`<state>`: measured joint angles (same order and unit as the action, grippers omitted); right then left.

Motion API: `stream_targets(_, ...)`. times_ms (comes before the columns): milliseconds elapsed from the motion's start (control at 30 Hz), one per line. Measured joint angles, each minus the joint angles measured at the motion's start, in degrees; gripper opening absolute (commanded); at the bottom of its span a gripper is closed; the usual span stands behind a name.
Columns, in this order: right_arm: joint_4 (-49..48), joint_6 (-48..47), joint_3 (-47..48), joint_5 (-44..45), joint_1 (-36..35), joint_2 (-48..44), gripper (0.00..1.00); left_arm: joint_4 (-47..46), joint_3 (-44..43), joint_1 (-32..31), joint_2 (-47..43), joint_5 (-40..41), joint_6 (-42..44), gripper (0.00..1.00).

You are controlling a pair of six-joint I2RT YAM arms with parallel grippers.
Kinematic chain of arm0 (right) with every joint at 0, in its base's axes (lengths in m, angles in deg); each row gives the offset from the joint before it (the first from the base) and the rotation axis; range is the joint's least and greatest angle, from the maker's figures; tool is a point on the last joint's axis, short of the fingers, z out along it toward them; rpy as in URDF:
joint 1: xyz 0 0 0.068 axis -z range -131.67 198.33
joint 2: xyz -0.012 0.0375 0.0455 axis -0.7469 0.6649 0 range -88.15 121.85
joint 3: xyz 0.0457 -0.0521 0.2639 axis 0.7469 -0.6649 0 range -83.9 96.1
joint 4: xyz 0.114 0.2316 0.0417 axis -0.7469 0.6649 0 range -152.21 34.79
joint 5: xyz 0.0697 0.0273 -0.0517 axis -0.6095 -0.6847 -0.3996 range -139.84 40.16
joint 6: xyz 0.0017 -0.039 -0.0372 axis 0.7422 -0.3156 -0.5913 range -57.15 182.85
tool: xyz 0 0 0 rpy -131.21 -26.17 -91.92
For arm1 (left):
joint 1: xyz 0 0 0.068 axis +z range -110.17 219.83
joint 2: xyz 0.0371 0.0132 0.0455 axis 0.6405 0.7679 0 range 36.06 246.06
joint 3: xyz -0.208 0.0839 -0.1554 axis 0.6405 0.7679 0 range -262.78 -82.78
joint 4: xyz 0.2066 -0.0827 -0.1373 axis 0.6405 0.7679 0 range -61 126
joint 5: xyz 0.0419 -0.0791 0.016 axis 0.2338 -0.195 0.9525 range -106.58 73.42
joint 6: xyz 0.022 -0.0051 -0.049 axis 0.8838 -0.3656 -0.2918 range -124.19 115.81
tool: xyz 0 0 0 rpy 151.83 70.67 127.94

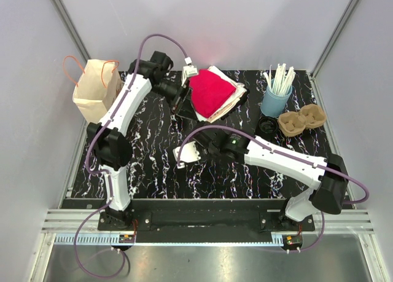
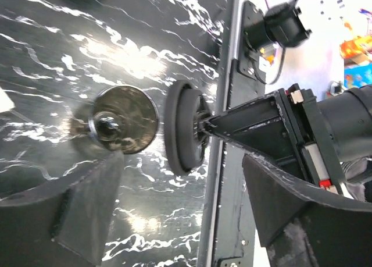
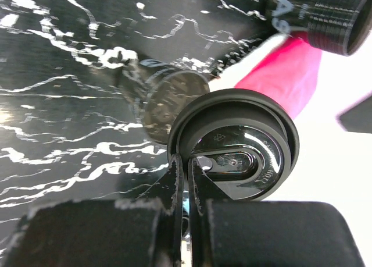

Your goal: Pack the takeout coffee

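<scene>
Black round plastic coffee lid [image 3: 235, 113] is pinched at its rim by the right gripper [image 3: 186, 169], whose jaws are clamped tight on it. The left gripper [image 2: 180, 168] has its jaws spread wide, gripping nothing; the lid sits ahead between them, a see-through cup [image 2: 123, 119] just beyond
</scene>
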<state>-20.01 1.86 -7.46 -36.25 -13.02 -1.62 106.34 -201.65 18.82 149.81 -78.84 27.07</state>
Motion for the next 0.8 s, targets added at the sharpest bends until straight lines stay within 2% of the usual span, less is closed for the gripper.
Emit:
stream_targets(100,2.1,1.4,1.0,-1.7,0.0,-0.2,0.0,0.1,-3.7,1.1,0.1,0.0,-0.5,0.98)
stream_targets(267,4.5,3.9,2.3,-4.2,0.0,-1.3,0.0,0.1,-8.0,3.6,0.4,0.1,-1.7,0.99)
stream_targets(433,5.9,6.0,3.1,-6.8,0.9,-2.4,0.0,-0.6,-7.2,11.8,0.0,-0.2,-4.7,0.99)
stream_targets(600,8.7,9.2,7.2,-13.4,7.5,-1.7,0.0,-12.5,9.9,21.4,-8.9,0.4,-9.4,0.99)
stream_targets(800,13.0,13.4,18.7,-20.2,16.2,5.0,0.0,-29.8,29.2,19.9,-24.4,6.3,-13.9,0.99)
